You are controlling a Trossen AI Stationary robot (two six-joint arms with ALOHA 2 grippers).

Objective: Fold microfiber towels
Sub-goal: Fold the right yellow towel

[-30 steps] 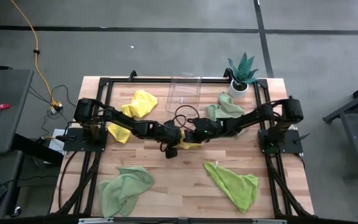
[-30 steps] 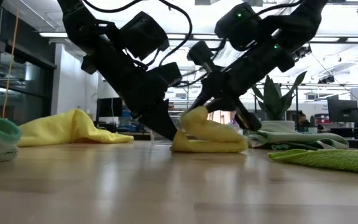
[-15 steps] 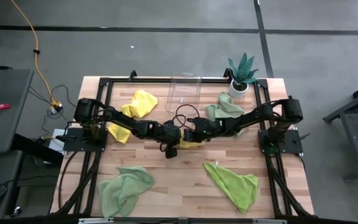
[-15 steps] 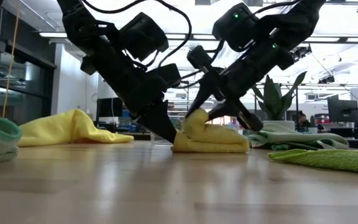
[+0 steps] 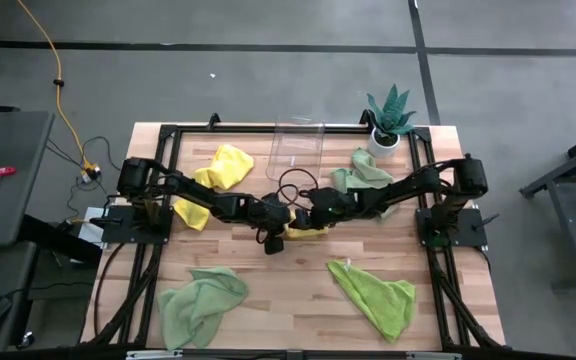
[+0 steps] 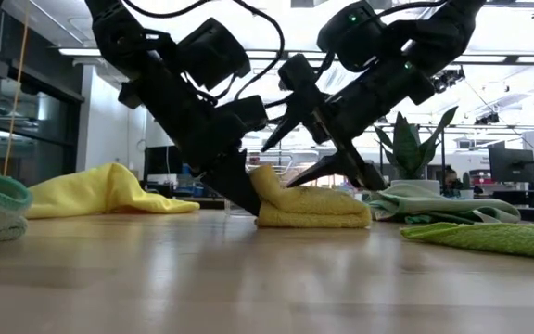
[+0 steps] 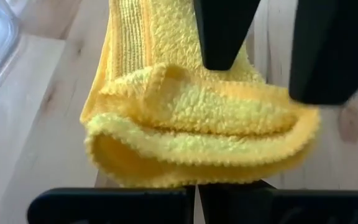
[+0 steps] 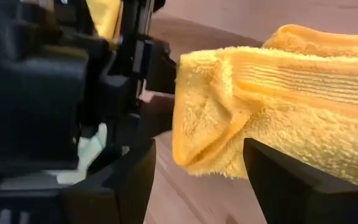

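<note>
The right gripper (image 6: 318,139) fingers have just spread, releasing the folded yellow towel (image 6: 311,206); the left gripper (image 6: 241,190), fingers closed, presses beside it. Fold complete.

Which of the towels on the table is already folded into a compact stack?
The small yellow towel at the table's centre, between the two hands. The other yellow, mint and green towels lie crumpled or loosely spread.

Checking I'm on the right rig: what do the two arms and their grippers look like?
Both arms, left arm and right arm, are matte black and jointed, with looping black cables. The right arm carries small green indicator lights. The left gripper and right gripper have tapered, flat black fingers.
</note>
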